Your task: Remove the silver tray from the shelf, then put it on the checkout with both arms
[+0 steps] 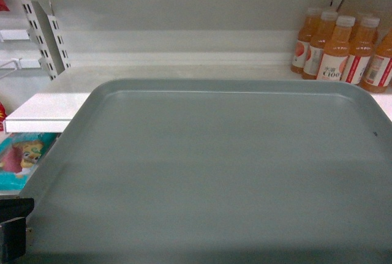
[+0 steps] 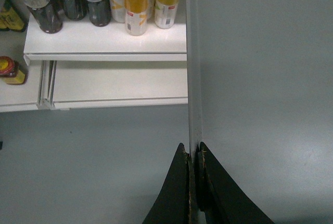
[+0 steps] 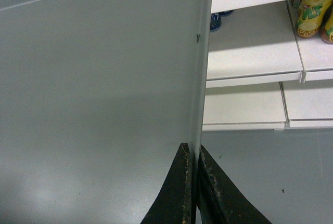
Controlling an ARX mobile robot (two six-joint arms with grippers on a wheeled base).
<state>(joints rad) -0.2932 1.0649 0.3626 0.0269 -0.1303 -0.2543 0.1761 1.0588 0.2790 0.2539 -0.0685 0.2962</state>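
I have the silver tray [image 1: 214,172] pinched on both side rims: left end effector [image 2: 194,156] and right end effector [image 3: 193,154] each clamped on an edge. It hangs level, partly off the shelf [image 1: 43,114], long axis 9-to-3, far edge toward 12. Next, I judge: back away and turn to the checkout table, unseen here.

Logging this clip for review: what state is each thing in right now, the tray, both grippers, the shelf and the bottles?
silver tray: lifted, gripped at both side rims, far edge over the shelf's front lip.
left gripper: shut on the tray's left rim.
right gripper: shut on the tray's right rim.
shelf: board bare left of the bottles.
orange juice bottles: upright, capped, at the shelf's right rear.
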